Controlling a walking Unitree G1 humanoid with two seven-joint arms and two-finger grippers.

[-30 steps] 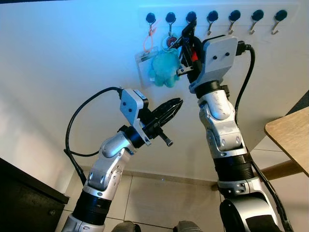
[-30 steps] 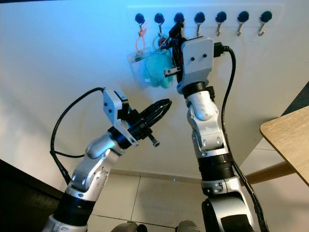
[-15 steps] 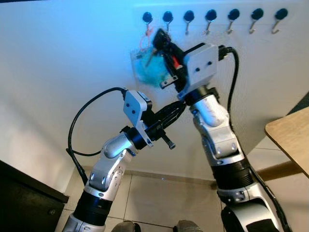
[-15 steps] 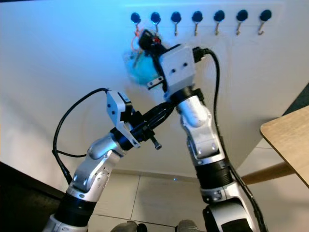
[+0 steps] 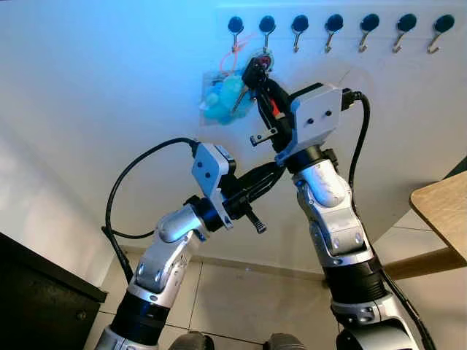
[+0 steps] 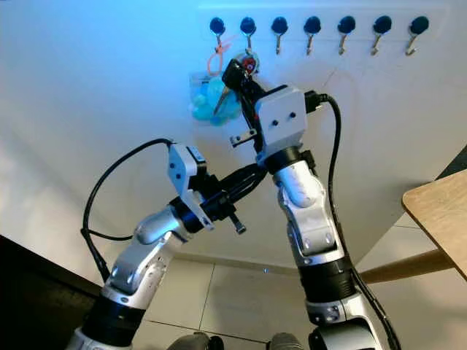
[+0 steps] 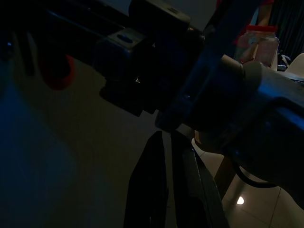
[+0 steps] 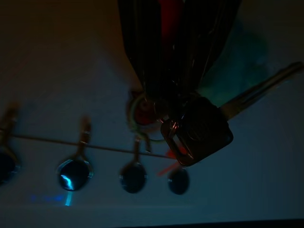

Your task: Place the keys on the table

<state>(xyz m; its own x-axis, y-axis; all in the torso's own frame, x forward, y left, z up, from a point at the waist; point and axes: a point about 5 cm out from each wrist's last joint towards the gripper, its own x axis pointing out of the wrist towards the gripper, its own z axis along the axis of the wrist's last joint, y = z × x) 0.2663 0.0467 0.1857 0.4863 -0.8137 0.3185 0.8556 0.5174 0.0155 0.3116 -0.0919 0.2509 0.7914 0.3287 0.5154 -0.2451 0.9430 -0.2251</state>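
The right gripper [image 5: 255, 73] has moved away from the hooks since half a second ago, and the keys [image 5: 252, 79] have come with it. One second ago it was up at the third hook; now it sits lower, just under the second hook [image 5: 267, 24]. The fingers are squeezed together on the keys. In the right wrist view, a dark key fob [image 8: 197, 130] and a silver key blade hang from the fingertips, close to a metal ring.

A fuzzy teal toy [image 5: 223, 102] hangs on the wall right beside the gripper, on its left. An orange strap [image 5: 236, 49] goes up from the clear card holder behind it toward the first hook [image 5: 235, 25].

The left gripper [image 5: 263, 175] is lower down, pointing at the right arm. Its fingers are close together with nothing between them.

The row of hooks [image 5: 334, 24] runs along the white wall. The wooden surface [image 5: 444, 211] is far off on the right, well apart from the keys.
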